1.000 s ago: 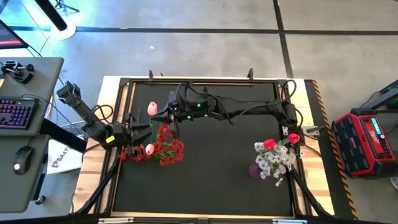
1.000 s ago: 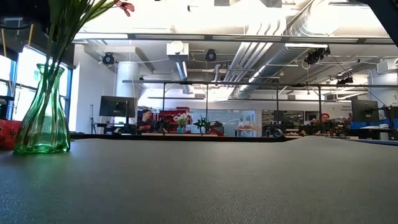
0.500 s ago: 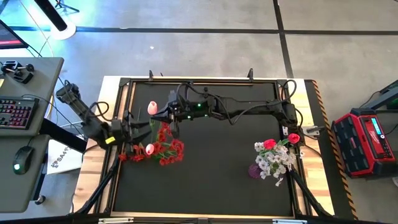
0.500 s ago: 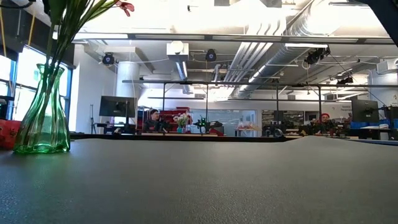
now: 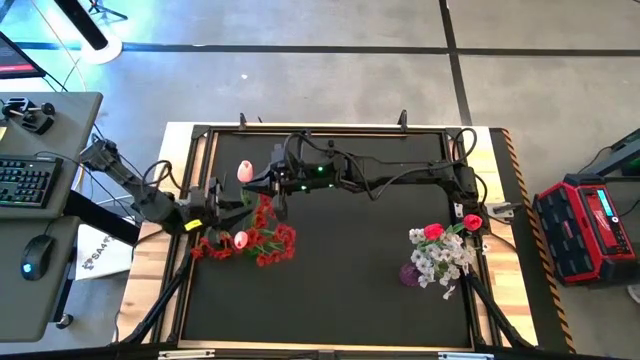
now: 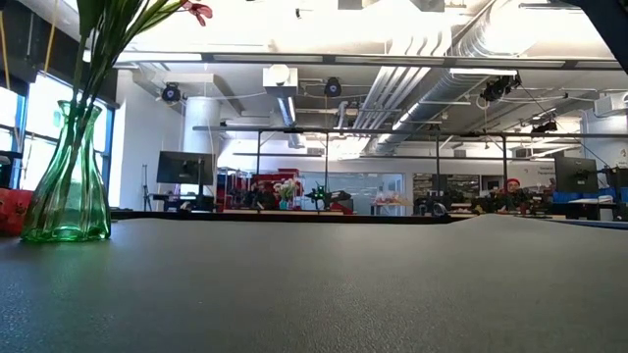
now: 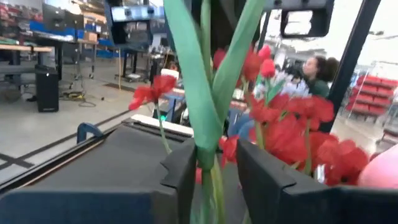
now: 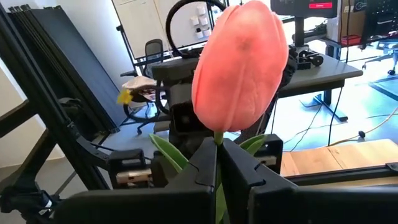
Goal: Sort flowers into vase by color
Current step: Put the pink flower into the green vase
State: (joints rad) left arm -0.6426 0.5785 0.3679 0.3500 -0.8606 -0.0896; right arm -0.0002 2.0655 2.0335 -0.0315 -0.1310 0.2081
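Right end effector [image 8: 217, 163] clenched on pink tulip [image 8: 241, 65] stem, left end effector [image 7: 216, 177] straddling green stems [image 7: 211, 106], grip unclear

Open-plan lab: exposed ceiling ducts [image 6: 471, 44], distant workbenches [image 6: 491, 208]

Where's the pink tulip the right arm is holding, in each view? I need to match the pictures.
High view: pink tulip at the right gripper, above the red flowers.
Low view: not in it.
Left wrist view: cannot pick it out for sure.
Right wrist view: tulip fills the centre, stem between shut jaws.
Shared landmark: the left gripper beside the red flowers, seen in high and left wrist views.
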